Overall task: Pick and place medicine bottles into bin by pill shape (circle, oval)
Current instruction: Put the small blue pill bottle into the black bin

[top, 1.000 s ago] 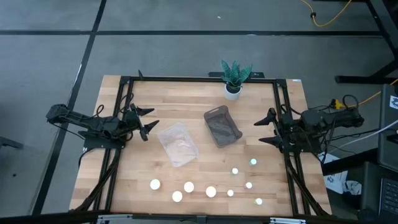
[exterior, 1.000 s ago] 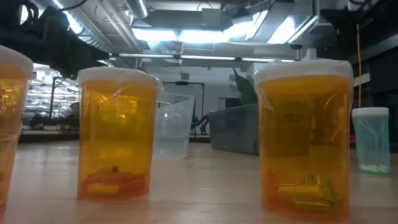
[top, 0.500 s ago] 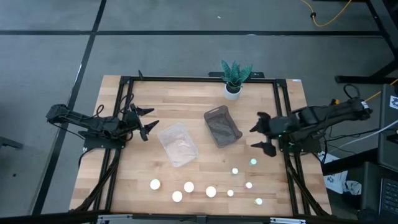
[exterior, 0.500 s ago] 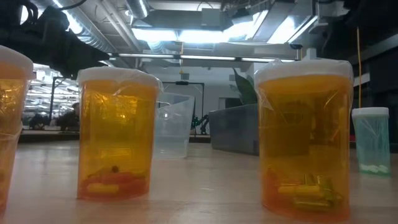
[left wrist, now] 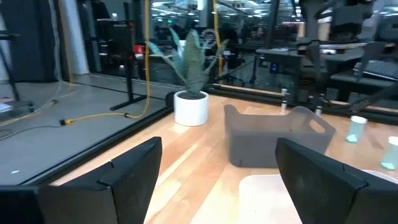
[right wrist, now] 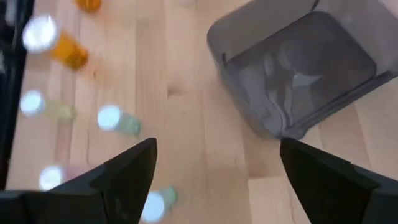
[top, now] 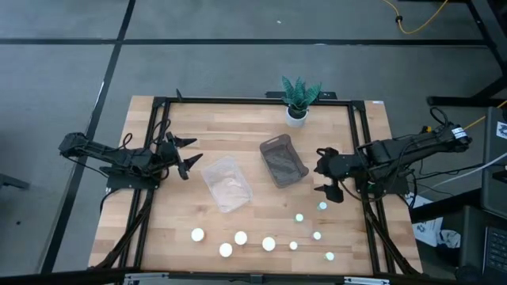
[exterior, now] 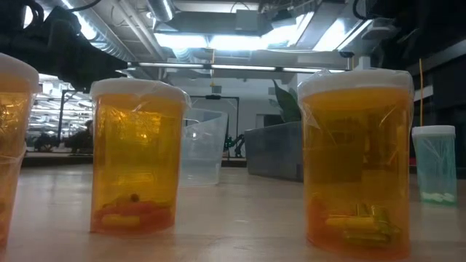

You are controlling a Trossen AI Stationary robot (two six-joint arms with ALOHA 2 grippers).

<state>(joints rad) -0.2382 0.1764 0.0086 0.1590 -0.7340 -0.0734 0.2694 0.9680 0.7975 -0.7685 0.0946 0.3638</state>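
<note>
While I'm steering this from my desk, the stuff closest to the low camera is what worries me first: the amber bottles (exterior: pixel 135 156) stand in a loose row along the front edge of the table (top: pixel 174 229), and the small white-greenish bottles (top: pixel 317 235) sit scattered just right of them. They're close enough together that wide jaws coming down on one could easily clip a neighbour and tip it, I reckon.

Further back, the right gripper (top: pixel 328 169) hangs over the wood just above the nearest small bottle (top: pixel 322 206), fingers spread wide, holding nothing. From its wrist cam the caps look like bright dots, so I can't read pill shape at all. Sorting circle versus oval wrong is the real risk here.

Beyond that, the smoky grey bin (top: pixel 283 160) sits just beside that gripper, and the clear bin (top: pixel 226 183) lies left of it. The clear one is easy to misjudge against the wood.

Left gripper (top: pixel 188 153) waits by the clear bin, jaws also spread and empty. The plant (top: pixel 299 99) is at the far edge.
</note>
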